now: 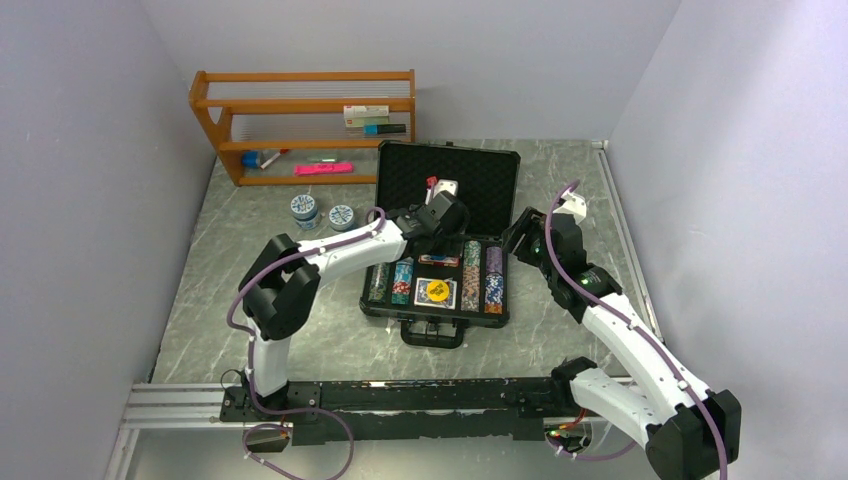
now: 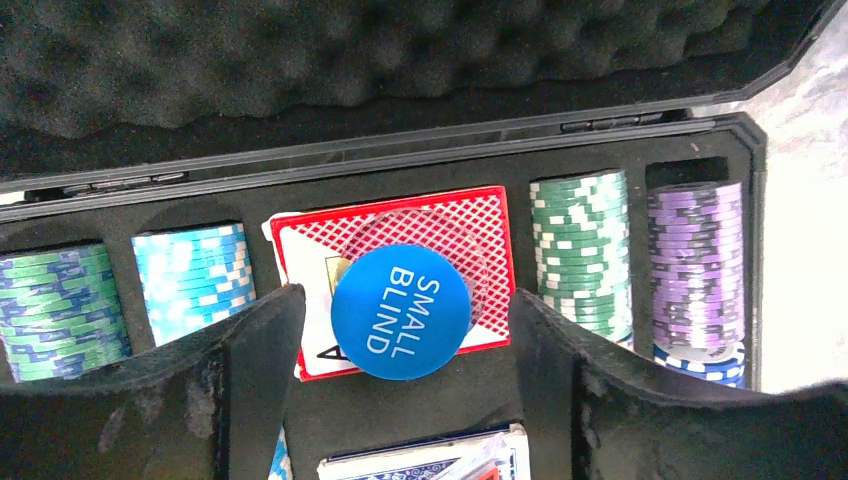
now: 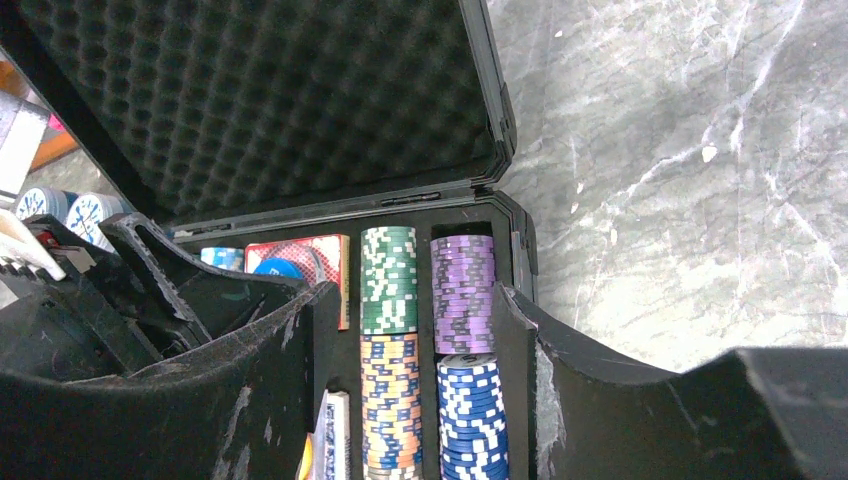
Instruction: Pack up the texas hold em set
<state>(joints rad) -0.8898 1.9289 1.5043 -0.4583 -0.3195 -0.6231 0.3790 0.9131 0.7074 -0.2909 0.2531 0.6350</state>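
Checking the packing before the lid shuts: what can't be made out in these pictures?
Top external: the left arm hides most of the red deck.
Left wrist: the blue deck is cut off by the bottom edge.
Right wrist: the right fingers cover most of the left chip rows in the case.
Top external: items on the wooden shelf are too small to identify.

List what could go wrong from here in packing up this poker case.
1. The Small Blind button appears to lie on the red deck, overhanging its near edge; the open left hand could nudge it off.
2. The right hand hangs beside the purple chip stack; lowering might scatter chips.
3. The lid stands open; closing it now would hit both hands.
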